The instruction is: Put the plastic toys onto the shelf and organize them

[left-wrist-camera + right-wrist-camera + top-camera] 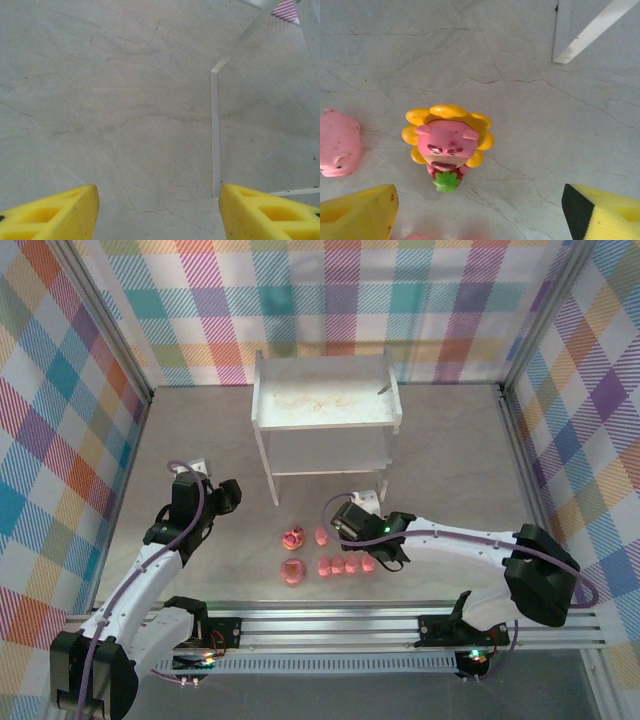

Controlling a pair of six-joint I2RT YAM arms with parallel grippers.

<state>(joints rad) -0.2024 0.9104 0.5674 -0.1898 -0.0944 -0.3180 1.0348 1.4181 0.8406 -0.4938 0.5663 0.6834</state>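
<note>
Pink-faced figure (447,146) (yellow petal ruff, green collar)

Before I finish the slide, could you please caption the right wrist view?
Open right gripper over a yellow-petalled pink figure, pink pig beside it, shelf leg beyond.

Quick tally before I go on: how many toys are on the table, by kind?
Pink pigs: 5
Pink ring donut: 1
Yellow-petalled figure: 1
Total: 7

Plaid pastel walls (60,390) on three sides; grey veined tabletop (450,460); even light.
</note>
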